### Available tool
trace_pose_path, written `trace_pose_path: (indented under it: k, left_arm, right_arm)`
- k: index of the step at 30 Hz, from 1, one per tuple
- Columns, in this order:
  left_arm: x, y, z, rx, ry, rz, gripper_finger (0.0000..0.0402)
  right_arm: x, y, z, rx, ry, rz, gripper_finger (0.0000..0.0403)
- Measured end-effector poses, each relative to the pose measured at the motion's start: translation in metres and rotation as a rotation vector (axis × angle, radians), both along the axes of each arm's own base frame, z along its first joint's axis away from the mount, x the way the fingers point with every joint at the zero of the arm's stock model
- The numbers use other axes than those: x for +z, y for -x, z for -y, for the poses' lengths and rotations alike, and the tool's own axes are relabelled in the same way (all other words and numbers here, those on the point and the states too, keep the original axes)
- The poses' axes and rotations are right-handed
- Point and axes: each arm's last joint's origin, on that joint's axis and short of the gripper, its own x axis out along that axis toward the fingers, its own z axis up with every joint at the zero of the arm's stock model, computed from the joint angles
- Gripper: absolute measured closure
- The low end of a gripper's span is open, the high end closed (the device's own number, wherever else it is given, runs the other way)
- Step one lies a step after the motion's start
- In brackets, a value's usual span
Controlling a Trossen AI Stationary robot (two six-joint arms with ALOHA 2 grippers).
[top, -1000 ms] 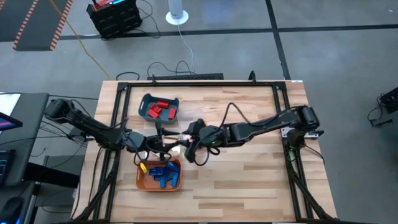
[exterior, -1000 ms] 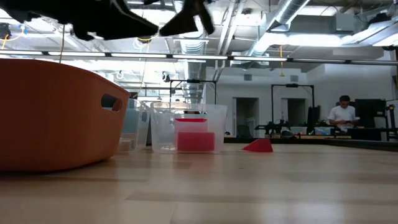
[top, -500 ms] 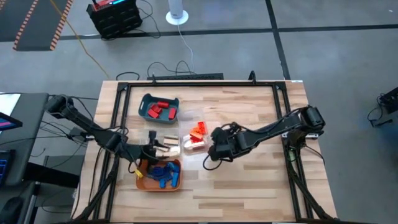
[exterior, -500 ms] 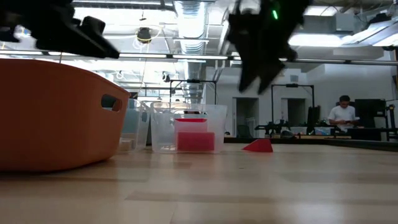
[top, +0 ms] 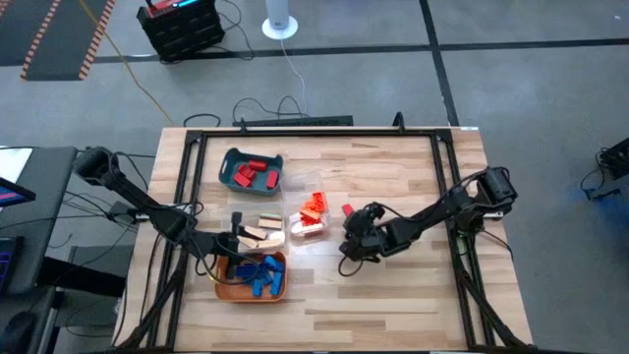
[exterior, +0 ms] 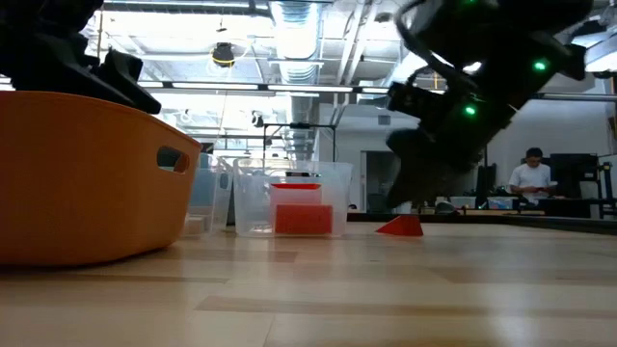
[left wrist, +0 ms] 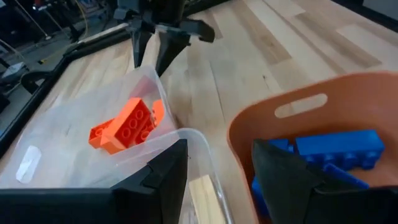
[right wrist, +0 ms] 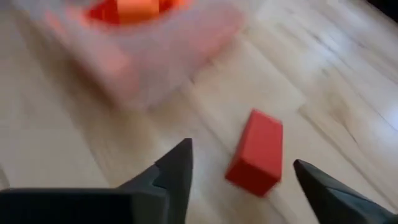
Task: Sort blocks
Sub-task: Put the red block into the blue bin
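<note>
Moving back from the clear tray [top: 311,218], the right claw [top: 346,247] hangs wide apart, empty, near a red block [top: 348,209]. Left claw [top: 239,244], parted, hovers over the orange tray [top: 224,287].

Colours I read on my feeds

Near my right gripper [right wrist: 242,180] I see 1 red block [right wrist: 255,152] on pale striped wood table [top: 393,295]; beyond it, orange blocks [right wrist: 134,9] in clear tray [right wrist: 155,50]. By my left gripper [left wrist: 217,180]: blue blocks [left wrist: 336,149] in orange tray [left wrist: 292,106]. Teal tray [top: 233,158] holds red.
</note>
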Motion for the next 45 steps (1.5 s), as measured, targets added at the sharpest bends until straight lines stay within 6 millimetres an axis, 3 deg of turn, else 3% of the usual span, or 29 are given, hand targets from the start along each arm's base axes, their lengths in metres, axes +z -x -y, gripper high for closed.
trace_pose_path:
  k: [9, 17, 23, 26, 40, 45]
  left_arm:
    - [-0.002, 0.002, -0.001, -0.006, -0.02, -0.008, 0.0228]
    - [-0.002, 0.002, -0.001, -0.009, -0.029, -0.01, 0.0228]
    - [-0.003, 0.003, -0.002, -0.01, -0.037, -0.02, 0.0228]
    - [-0.004, 0.003, -0.002, -0.01, -0.043, -0.028, 0.0228]
    - [-0.003, 0.003, -0.003, -0.001, -0.079, -0.024, 0.0228]
    - [-0.003, 0.003, -0.003, 0.001, -0.076, -0.023, 0.0228]
  right_arm:
    - [-0.01, 0.003, 0.015, -0.032, 0.006, 0.035, 0.0107]
    - [-0.04, -0.003, 0.019, -0.009, 0.063, 0.068, 0.0094]
    - [-0.061, -0.005, 0.011, -0.015, 0.15, 0.059, 0.0133]
    - [-0.063, -0.004, 0.008, -0.021, 0.146, 0.064, 0.0165]
    - [-0.063, -0.001, 0.004, 0.085, 0.152, -0.036, 0.0386]
    - [-0.049, 0.002, 0.005, 0.143, 0.176, -0.075, 0.0395]
